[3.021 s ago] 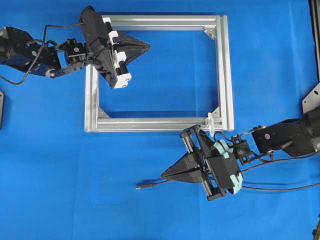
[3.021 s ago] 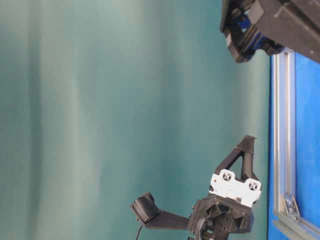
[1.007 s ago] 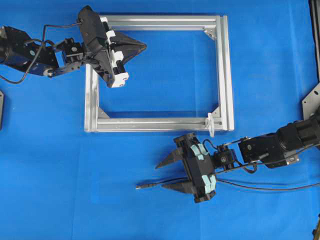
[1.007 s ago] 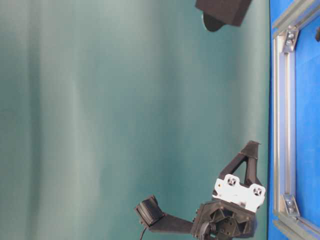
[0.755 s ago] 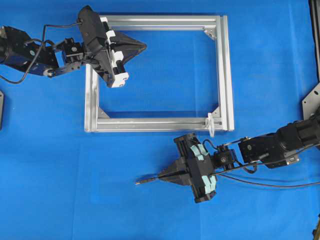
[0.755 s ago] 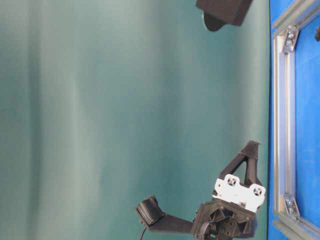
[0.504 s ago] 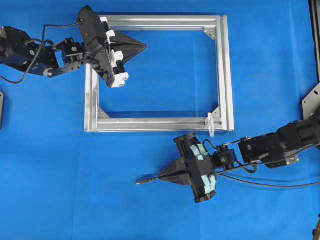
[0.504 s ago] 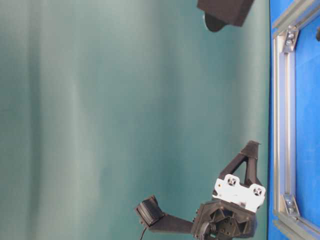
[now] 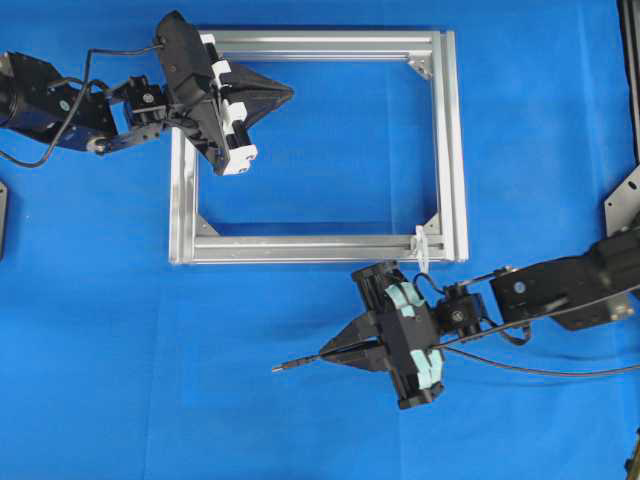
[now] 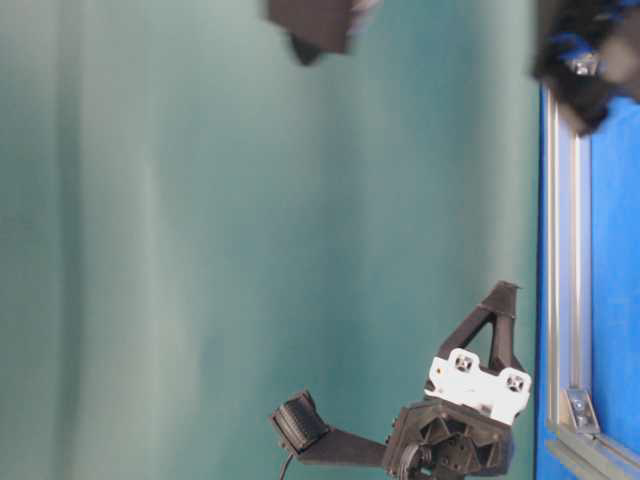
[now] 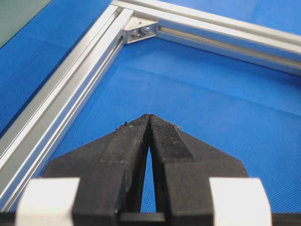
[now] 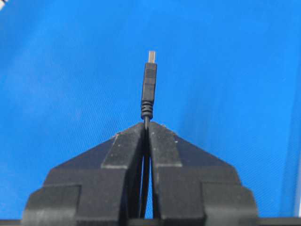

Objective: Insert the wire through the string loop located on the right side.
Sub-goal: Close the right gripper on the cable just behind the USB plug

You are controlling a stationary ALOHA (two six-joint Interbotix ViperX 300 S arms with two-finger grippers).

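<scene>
One grasp is done: the right gripper (image 9: 325, 354) pinches the wire (image 12: 149, 89) behind its plug, which next needs turning toward the string loop (image 9: 422, 246), while the left gripper (image 11: 149, 117) hangs closed and empty.

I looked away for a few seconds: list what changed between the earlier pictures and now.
The right gripper came down beside the wire, opened, then shut on it just behind the plug; the plug now sticks out past its tips. The left gripper stayed shut over the frame, and the string loop stayed unthreaded.
</scene>
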